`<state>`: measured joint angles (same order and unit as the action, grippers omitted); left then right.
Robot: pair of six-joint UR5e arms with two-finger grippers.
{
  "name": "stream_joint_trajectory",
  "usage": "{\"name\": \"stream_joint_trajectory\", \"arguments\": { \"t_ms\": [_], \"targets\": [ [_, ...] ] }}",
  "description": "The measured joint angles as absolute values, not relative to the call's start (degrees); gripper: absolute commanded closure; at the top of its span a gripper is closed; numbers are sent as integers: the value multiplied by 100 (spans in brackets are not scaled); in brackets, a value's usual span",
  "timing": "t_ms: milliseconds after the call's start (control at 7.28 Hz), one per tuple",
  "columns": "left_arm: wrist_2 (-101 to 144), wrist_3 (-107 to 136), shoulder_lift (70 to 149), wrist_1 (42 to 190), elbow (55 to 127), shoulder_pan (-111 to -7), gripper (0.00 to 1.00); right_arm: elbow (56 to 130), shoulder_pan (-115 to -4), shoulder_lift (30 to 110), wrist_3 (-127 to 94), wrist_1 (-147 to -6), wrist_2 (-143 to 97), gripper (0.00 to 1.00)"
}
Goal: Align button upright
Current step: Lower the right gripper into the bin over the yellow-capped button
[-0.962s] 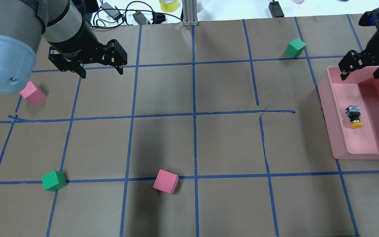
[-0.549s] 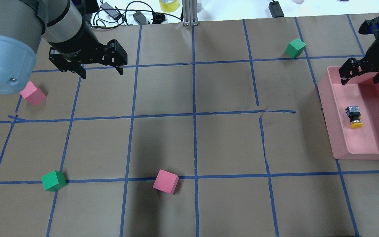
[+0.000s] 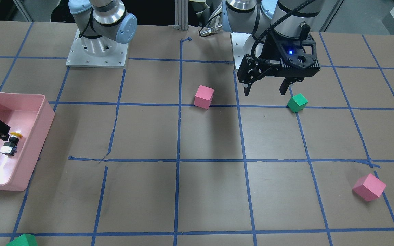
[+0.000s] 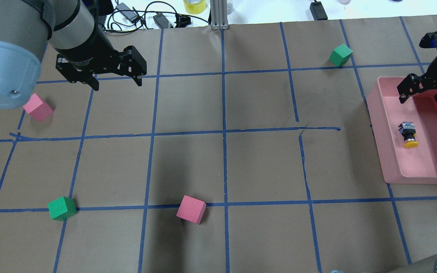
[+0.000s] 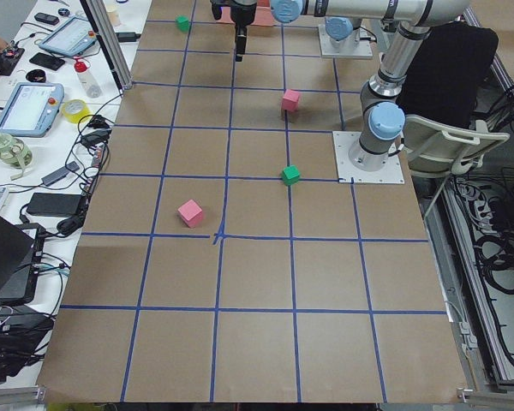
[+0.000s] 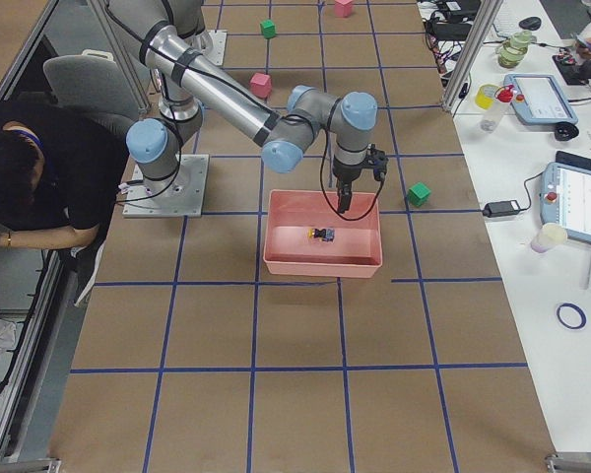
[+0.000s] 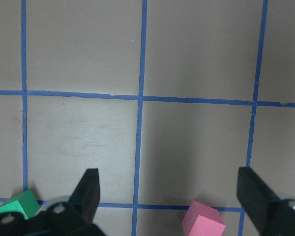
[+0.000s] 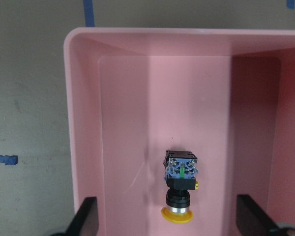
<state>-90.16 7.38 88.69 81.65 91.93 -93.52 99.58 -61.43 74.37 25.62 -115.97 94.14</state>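
**Left gripper** [image 4: 118, 85]: one. The claw is spread wide and holds nothing. It hangs above the table [image 4: 256, 163] on the far left, well apart from the work.

**Pink cubes:** two. The first pink cube [image 4: 38, 107] sits by the left edge. The second pink cube [image 4: 191, 209] sits near the centre, closer to the robot.

**Green cubes:** two. The first green cube [image 4: 62, 208] is left of the second pink cube. The second green cube [image 4: 340, 54] is far back, to the right of centre.

**Pink bin** [image 4: 378, 125]: one, at the right edge.

**Button** [image 4: 408, 134]: one.
- Position: it lies on its side on the bin floor, with the yellow cap toward the robot and the blocky base away. It touches no wall.
- Handling, as judged: probably light, stiff plastic and not delicate. The round cap looks smooth and likely to roll or slip.
- Where to grip: the flat sides of the base, or the black neck, look the surest place to pinch before tipping the cap upward.

**Right gripper** [image 4: 419, 99]: one. The claw is spread wide and empty. It hangs over the bin's far end, beyond the button's base and clear of it.
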Motion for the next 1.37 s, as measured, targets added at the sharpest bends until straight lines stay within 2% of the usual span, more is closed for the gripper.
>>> {"name": "stream_joint_trajectory", "arguments": {
  "t_ms": [1374],
  "targets": [
    [-9009,726,8859,8154,9184,-9346,0,10599,-5561,6736,2615,-12369,9474,0]
  ]
}}
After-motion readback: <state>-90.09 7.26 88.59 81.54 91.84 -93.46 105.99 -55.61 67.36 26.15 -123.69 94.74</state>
